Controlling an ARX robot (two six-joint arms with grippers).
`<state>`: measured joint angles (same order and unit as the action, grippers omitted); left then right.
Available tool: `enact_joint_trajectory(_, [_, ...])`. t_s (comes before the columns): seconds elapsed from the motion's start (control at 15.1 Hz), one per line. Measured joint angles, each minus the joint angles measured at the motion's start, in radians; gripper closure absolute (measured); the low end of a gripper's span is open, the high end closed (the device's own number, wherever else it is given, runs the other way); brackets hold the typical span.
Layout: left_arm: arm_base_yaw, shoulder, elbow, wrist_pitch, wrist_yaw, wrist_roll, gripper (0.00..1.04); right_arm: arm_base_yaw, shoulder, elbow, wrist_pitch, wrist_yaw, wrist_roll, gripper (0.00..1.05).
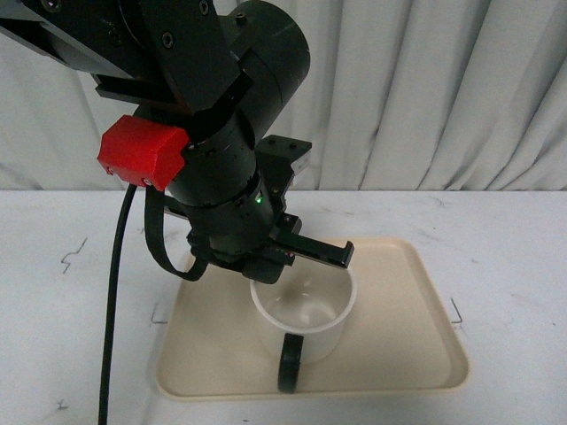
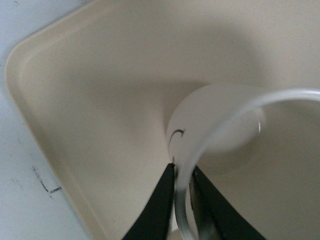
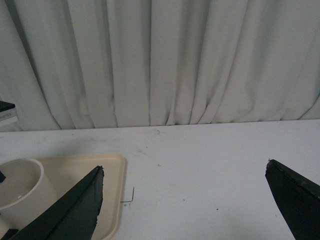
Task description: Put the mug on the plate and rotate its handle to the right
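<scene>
Clamping down on the rim, the left gripper (image 2: 181, 175) has the one mug (image 1: 306, 314) in its grasp. Its two black fingers (image 2: 157, 210) straddle the cream wall, one outside and one inside. Just beyond the outer fingertip, a small black mark (image 2: 176, 134) curves across the mug's outer side.

The mug stands upright, directly beneath the claw, on the single beige plate (image 1: 407, 354). The plate spreads out under the claw on all sides. One black loop handle (image 1: 291, 363) sits on the side of the mug farthest from the claw's grip, and in the front view it points straight back at the camera. It lies close to the plate's near rim.

Above the claw, the arm carries one red block (image 1: 142, 150), and one black cable (image 1: 113, 301) hangs from there down past the plate's edge. The plate rests on the white table (image 1: 514, 266).

Over to the right gripper (image 3: 185, 166), and it is fully released! Its two dark fingers (image 3: 75, 210) are spread wide with mostly bare table and the plate's edge between them. From this claw the mug and the plate's corner lie off to one side, well apart from it, with nothing touching. A pale pleated curtain (image 3: 175, 60) closes off the far side of the table.

So the count is two claws, one gripping and one released, with one mug, one plate and one handle.
</scene>
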<state>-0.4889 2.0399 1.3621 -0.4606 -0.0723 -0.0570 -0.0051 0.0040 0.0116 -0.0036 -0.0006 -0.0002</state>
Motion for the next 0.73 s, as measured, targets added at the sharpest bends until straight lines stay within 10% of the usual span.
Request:
enact_joint_trajectory(0.33, [-0.006, -0.080, -0.051, 0.017, 0.031, -0.007, 0.43, 0.000, 0.000, 0.000, 0.000, 0.000, 0.000, 0.06])
enact_joint_trajectory(0.53, [-0.027, -0.416, -0.256, 0.375, -0.037, 0.058, 0.11, 0.000, 0.000, 0.000, 0.000, 0.000, 0.000, 0.06])
enact_joint_trajectory(0.6, [-0.032, -0.507, -0.285, 0.493, -0.056, 0.091, 0.06, 0.000, 0.000, 0.000, 0.000, 0.000, 0.000, 0.06])
enact_joint_trajectory(0.73, [-0.009, -0.571, -0.535, 1.014, -0.337, 0.075, 0.28, 0.000, 0.000, 0.000, -0.001, 0.000, 0.000, 0.06])
